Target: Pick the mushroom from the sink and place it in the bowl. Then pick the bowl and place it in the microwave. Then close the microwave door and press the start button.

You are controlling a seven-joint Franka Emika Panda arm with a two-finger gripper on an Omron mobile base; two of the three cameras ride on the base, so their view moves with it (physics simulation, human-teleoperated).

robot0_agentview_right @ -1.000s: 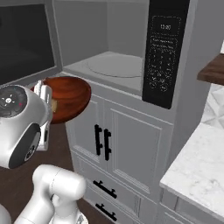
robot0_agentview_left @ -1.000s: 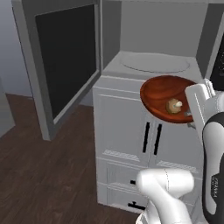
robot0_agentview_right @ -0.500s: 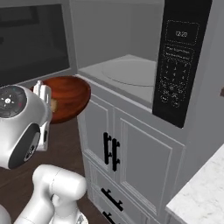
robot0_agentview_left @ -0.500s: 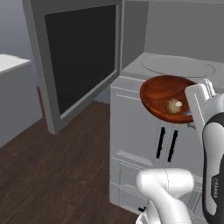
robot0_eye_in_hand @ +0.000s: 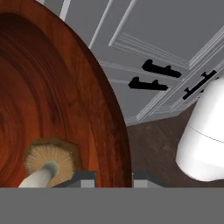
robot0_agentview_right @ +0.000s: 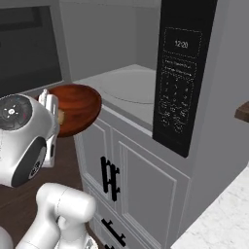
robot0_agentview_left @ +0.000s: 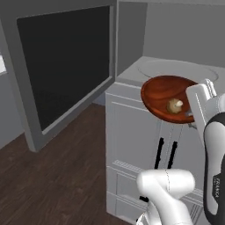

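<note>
The reddish-brown bowl (robot0_agentview_left: pixel 163 97) hangs tilted in the air just in front of the open microwave (robot0_agentview_left: pixel 176 70). My gripper (robot0_agentview_left: pixel 191 115) is shut on the bowl's near rim. The small tan mushroom (robot0_agentview_left: pixel 174 105) lies inside the bowl, close to the fingers. In the hand view the bowl (robot0_eye_in_hand: pixel 52 96) covers the left side, the mushroom (robot0_eye_in_hand: pixel 49 160) shows cap and pale stem, and my gripper (robot0_eye_in_hand: pixel 113 177) straddles the rim. The microwave door (robot0_agentview_left: pixel 66 66) stands swung open to the left. In the right base view the bowl (robot0_agentview_right: pixel 79 104) is held up to the left of the turntable (robot0_agentview_right: pixel 131 90). The sink is out of view.
The microwave's dark control panel (robot0_agentview_right: pixel 178 82) with its buttons stands right of the opening. White cabinet doors with black handles (robot0_agentview_right: pixel 110 177) are below the microwave. Dark wooden floor (robot0_agentview_left: pixel 57 176) lies to the left, and a marble counter corner (robot0_agentview_right: pixel 219 228) at lower right.
The whole picture has shifted, so the base has driven and the microwave and its door now sit closer. The bowl with the mushroom stays held the same way in my gripper.
</note>
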